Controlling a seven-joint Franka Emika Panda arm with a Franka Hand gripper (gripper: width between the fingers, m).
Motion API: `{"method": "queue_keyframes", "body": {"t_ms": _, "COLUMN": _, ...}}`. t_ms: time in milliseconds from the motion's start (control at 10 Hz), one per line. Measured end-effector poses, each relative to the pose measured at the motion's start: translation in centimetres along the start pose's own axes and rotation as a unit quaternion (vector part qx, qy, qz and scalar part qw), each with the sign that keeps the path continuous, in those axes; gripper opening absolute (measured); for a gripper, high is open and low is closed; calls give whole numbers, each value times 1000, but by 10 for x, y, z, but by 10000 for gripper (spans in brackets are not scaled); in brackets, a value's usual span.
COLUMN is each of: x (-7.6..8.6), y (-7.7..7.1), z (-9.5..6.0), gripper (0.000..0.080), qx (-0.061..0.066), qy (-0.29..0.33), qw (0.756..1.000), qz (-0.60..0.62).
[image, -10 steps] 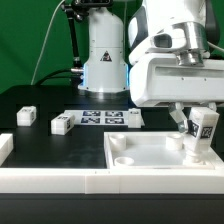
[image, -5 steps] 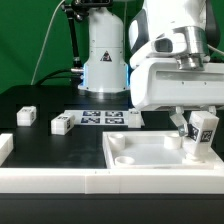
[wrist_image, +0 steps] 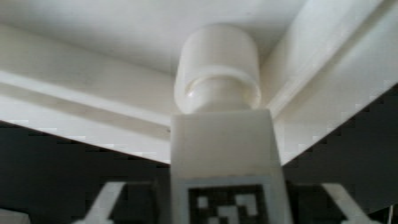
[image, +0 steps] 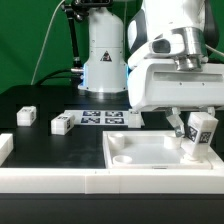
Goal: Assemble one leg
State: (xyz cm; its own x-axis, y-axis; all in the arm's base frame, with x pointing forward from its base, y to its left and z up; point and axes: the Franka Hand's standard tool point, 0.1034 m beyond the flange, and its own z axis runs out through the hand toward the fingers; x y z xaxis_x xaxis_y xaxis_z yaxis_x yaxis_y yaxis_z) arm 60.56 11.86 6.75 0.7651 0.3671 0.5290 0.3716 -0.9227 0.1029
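Note:
My gripper (image: 196, 126) is around the leg (image: 201, 134), a small white oblong block with a black-and-white tag on its face. The leg stands tilted, its top leaning to the exterior view's right, over the corner of the large white square panel (image: 150, 152) at the exterior view's right. In the wrist view the leg (wrist_image: 224, 140) runs away from the gripper (wrist_image: 222, 208). Its rounded peg end points at the panel's corner (wrist_image: 107, 55). The peg touches the panel.
Three more white legs lie on the black table: one at the exterior view's left (image: 26, 116), one beside the marker board (image: 61, 124), one at its other end (image: 135, 118). The marker board (image: 98, 118) lies behind the panel. A white rim (image: 60, 182) runs along the front.
The leg in my gripper has tilted a little more toward the exterior view's right and sunk slightly. The panel has shifted slightly to the exterior view's left. Nothing else has moved.

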Motion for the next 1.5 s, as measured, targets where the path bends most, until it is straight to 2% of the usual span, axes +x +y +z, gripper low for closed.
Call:
{"method": "queue_keyframes", "body": {"t_ms": 100, "x": 0, "y": 0, "z": 0, "gripper": 472, "qx": 0, "qy": 0, "qw": 1000, "qz": 0}}
{"method": "queue_keyframes", "body": {"t_ms": 200, "x": 0, "y": 0, "z": 0, "gripper": 589, "qx": 0, "qy": 0, "qw": 1000, "qz": 0}}
{"method": "queue_keyframes", "body": {"t_ms": 300, "x": 0, "y": 0, "z": 0, "gripper": 630, "qx": 0, "qy": 0, "qw": 1000, "qz": 0}}
{"method": "queue_keyframes", "body": {"t_ms": 800, "x": 1, "y": 0, "z": -1, "gripper": 649, "qx": 0, "qy": 0, "qw": 1000, "qz": 0}}
{"method": "queue_keyframes", "body": {"t_ms": 1100, "x": 19, "y": 7, "z": -18, "gripper": 649, "qx": -2, "qy": 1, "qw": 1000, "qz": -3}}
{"method": "queue_keyframes", "body": {"t_ms": 1400, "x": 17, "y": 4, "z": -18, "gripper": 649, "qx": 4, "qy": -22, "qw": 1000, "qz": -4}}
{"method": "queue_keyframes", "body": {"t_ms": 1500, "x": 13, "y": -1, "z": -16, "gripper": 649, "qx": 16, "qy": -64, "qw": 998, "qz": -5}}
